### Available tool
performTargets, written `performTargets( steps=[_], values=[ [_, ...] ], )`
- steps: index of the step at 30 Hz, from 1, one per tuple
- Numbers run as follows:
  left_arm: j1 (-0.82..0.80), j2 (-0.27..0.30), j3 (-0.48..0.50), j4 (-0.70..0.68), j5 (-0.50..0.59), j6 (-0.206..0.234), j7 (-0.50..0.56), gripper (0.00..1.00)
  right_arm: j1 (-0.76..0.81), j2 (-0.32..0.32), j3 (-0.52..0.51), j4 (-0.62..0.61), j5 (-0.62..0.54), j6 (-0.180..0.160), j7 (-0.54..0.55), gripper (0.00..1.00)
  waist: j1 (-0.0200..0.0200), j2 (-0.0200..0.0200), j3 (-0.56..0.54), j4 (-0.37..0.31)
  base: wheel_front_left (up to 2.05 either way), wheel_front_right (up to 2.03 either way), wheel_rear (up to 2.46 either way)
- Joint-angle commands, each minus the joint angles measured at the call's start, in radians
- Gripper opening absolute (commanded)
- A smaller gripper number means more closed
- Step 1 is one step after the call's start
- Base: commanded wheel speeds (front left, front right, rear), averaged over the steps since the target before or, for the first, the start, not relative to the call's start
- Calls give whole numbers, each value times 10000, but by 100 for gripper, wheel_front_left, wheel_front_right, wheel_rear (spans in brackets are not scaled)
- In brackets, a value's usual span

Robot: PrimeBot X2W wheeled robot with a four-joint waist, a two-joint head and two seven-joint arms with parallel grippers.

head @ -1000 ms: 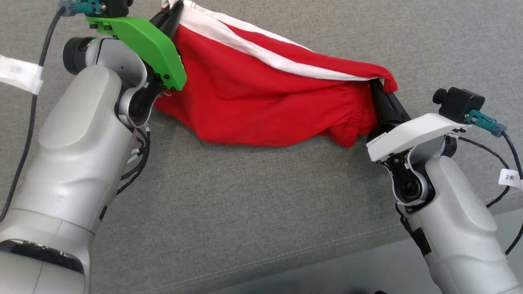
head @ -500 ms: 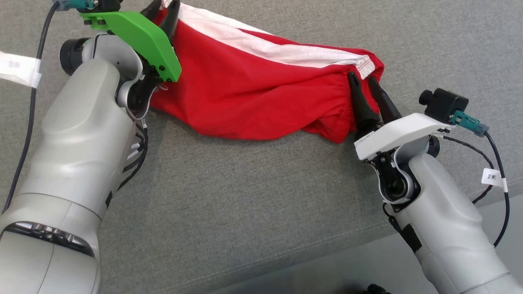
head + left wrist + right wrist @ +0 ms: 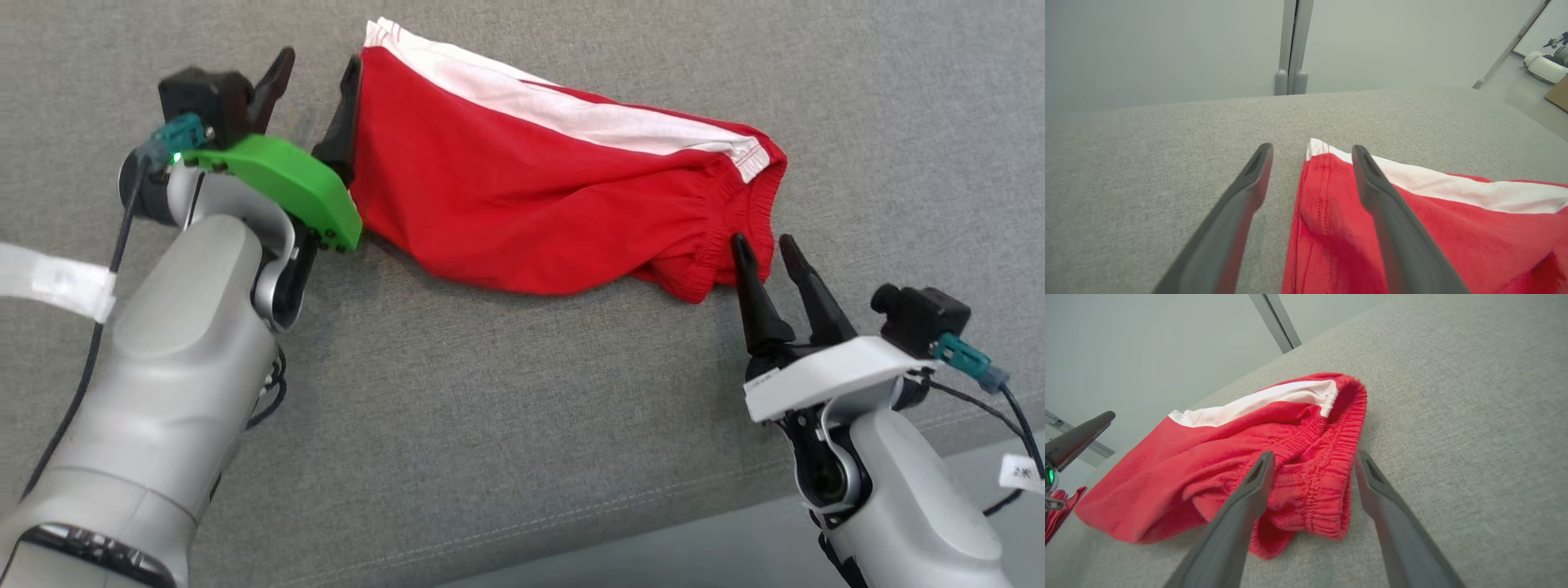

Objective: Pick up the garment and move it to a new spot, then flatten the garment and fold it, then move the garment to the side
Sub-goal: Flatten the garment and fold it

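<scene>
Red shorts (image 3: pixel 531 196) lie bunched well back from the grey cushion's (image 3: pixel 490 408) front edge. Left hand (image 3: pixel 318 59) and right hand (image 3: pixel 762 239) flank the ends, both spread apart and gripping nothing. Probably lined up for flattening next.

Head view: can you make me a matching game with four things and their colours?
Things:
1. garment
2. left wrist plate
3. right wrist plate
4. cushion

Colours:
A. grey
B. green
C. red with a white band
D. white

Pairs: 1-C, 2-B, 3-D, 4-A
</scene>
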Motion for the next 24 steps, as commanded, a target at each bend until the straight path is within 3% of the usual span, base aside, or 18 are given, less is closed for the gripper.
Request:
performTargets(
  steps=[1, 9, 19, 24],
  values=[
    [579, 259, 167, -534, 201, 272, -76, 100, 409, 44, -336, -352, -385, 0, -25, 100, -1, -1, -338, 325, 0, 0, 0],
    [4042, 1423, 1700, -5171, 1387, 2063, -83, 100, 1820, 562, -1713, -2010, -2289, 0, -26, 100, -1, -1, -1069, 751, 0, 0, 0],
    [7238, 2047, 2582, -8023, 1624, 3199, -86, 100, 2451, 686, -2112, -2755, -3668, 0, -29, 100, -1, -1, -1991, 1112, 0, 0, 0],
    [8248, 2204, 2816, -8836, 1857, 3470, -85, 100, 3035, 714, -2349, -3211, -4376, 0, -28, 100, -1, -1, -2510, 1311, 0, 0, 0]
  ],
)
